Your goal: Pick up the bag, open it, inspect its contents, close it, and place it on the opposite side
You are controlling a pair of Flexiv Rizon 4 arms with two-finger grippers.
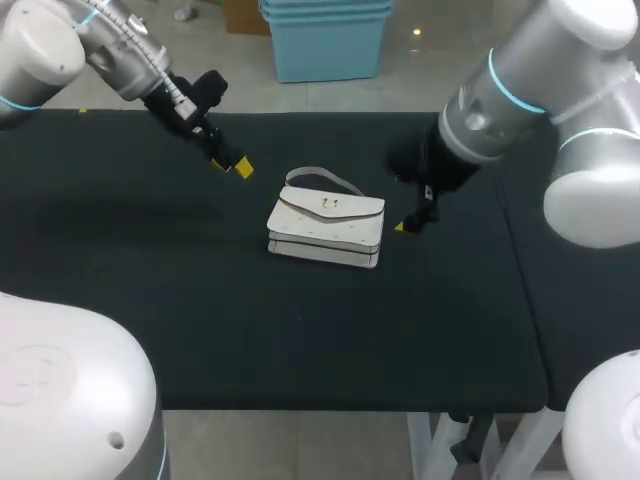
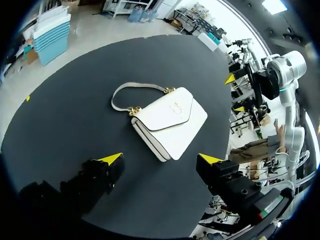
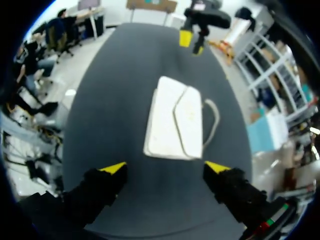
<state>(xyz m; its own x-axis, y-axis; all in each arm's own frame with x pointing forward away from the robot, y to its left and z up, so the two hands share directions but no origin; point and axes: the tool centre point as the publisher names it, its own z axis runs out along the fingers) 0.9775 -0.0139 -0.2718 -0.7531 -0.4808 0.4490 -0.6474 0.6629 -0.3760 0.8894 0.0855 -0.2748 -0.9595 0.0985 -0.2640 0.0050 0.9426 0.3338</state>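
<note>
Lying flat near the middle of the black table [image 1: 150, 300], the white handbag [image 1: 325, 228] has its flap shut, so nothing inside shows. Its strap [image 1: 325, 178] rests on the cloth along the far edge. The left gripper [image 1: 231, 166] hangs beyond the bag's left end, fingers spread wide and holding nothing. The right gripper [image 3: 165, 167] sits just off the bag's right end, also wide open and empty. In the head view only one of its yellow tips [image 1: 400, 227] is visible, the other hidden behind the wrist.
</note>
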